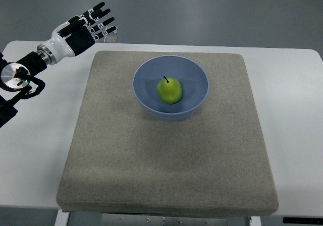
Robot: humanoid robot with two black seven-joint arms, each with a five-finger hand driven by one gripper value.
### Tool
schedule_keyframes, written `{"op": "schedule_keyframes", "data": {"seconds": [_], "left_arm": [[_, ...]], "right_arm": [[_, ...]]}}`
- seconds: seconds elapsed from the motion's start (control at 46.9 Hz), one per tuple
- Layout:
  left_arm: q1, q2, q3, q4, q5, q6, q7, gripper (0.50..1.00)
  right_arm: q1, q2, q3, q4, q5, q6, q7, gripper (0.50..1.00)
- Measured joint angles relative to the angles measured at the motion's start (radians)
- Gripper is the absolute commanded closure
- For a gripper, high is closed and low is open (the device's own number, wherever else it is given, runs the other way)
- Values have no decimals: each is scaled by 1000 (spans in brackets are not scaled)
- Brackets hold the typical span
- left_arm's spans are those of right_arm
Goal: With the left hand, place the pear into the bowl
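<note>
A green pear (169, 91) with a dark stem lies inside the blue bowl (146, 74), which stands on the grey mat toward its far middle. My left hand (91, 26) is up at the far left, beyond the mat's corner and well away from the bowl. Its black fingers are spread and hold nothing. The left arm runs back to the picture's left edge. No right arm shows.
The grey mat (166, 160) covers most of the white table (40, 150). Bare table strips run along the left and right sides. The table's far edge passes just under the left hand, with grey floor beyond.
</note>
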Motion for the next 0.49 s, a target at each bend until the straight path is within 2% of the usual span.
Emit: {"op": "schedule_keyframes", "data": {"seconds": [0.491], "left_arm": [[31,7,-19,-8,1,0,1,504]], "right_arm": [[0,0,1,0,0,4,0,574]]}}
